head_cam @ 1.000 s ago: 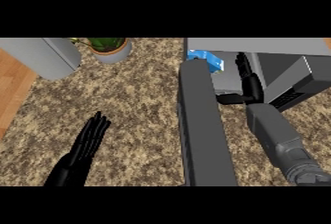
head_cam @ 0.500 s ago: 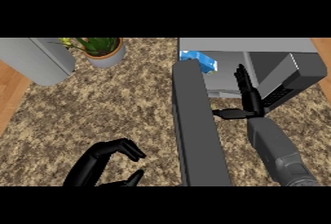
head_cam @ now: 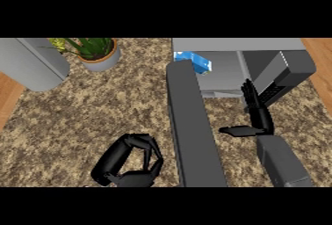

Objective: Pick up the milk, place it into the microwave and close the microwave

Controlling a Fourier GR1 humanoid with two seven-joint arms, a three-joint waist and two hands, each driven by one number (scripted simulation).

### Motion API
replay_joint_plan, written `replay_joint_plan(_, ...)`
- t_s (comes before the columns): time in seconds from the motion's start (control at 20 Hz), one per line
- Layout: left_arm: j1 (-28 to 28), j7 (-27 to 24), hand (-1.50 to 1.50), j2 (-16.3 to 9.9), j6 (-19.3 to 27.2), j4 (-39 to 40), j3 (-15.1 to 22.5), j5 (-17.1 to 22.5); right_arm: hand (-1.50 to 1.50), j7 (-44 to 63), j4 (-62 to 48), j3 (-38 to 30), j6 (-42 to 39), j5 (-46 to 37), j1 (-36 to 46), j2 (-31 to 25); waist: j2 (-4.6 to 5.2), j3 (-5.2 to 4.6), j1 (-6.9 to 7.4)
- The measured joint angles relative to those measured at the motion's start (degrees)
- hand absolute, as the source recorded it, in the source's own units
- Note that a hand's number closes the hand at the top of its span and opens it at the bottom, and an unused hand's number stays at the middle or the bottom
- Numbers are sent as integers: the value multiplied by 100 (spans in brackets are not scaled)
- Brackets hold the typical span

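Right robot hand (head_cam: pixel 258 115): I see it right of the microwave door, fingers straight and pointing up the view, thumb stuck out to the left; it grips nothing, and I cannot tell whether the fingertips touch the microwave
Left robot hand (head_cam: pixel 130 159): low in my view, just left of the door, over the tabletop; fingers and thumb curled inward into a loop with nothing between them
Milk (head_cam: pixel 194 62): the blue carton sits inside the microwave cavity, near its left side, beside the top end of the door; neither robot hand touches it
Microwave (head_cam: pixel 276 66): grey body at upper right, its cavity open toward me, with a dark panel on its right part
Microwave door (head_cam: pixel 191 127): open, running as a long dark grey slab from beside the milk down to the lower edge of my view, between my two hands
Tabletop (head_cam: pixel 84 110): speckled brown stone, bare between the left robot hand and the plant
Potted plant (head_cam: pixel 96 50): upper left, green leaves in a pale round pot
Grey appliance (head_cam: pixel 31 61): far upper left, just beside the plant
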State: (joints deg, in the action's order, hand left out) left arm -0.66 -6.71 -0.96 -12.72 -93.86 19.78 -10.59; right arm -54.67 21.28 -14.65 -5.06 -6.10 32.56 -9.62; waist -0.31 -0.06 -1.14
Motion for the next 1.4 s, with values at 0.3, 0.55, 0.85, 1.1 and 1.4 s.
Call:
replay_joint_plan(0.3, 484, -170, 150, 54, 56, 1009, 431, -167, -150, 203, 1192, 262, -273, 86, -901, 2, -20, -8, -113)
replay_joint_plan(0.55, 913, -340, 150, 66, 442, 1749, 1038, 172, -150, 536, 2414, 356, -648, 313, -1726, -152, -19, -10, -169)
replay_joint_plan(0.85, 1440, -404, 150, 62, 1214, 2394, 2105, 517, -150, 1154, 4035, 366, -923, 691, -2599, -270, -12, -15, -245)
replay_joint_plan(1.1, 2141, -334, 150, 46, 2227, 2857, 2869, 1242, -150, 1607, 5060, 318, -1384, 1148, -3093, -431, 25, -16, -331)
replay_joint_plan(1.4, 2645, -351, 150, 24, 3460, 3049, 3469, 2106, -150, 2113, 5755, 262, -1878, 1671, -3261, -636, 71, -19, -506)
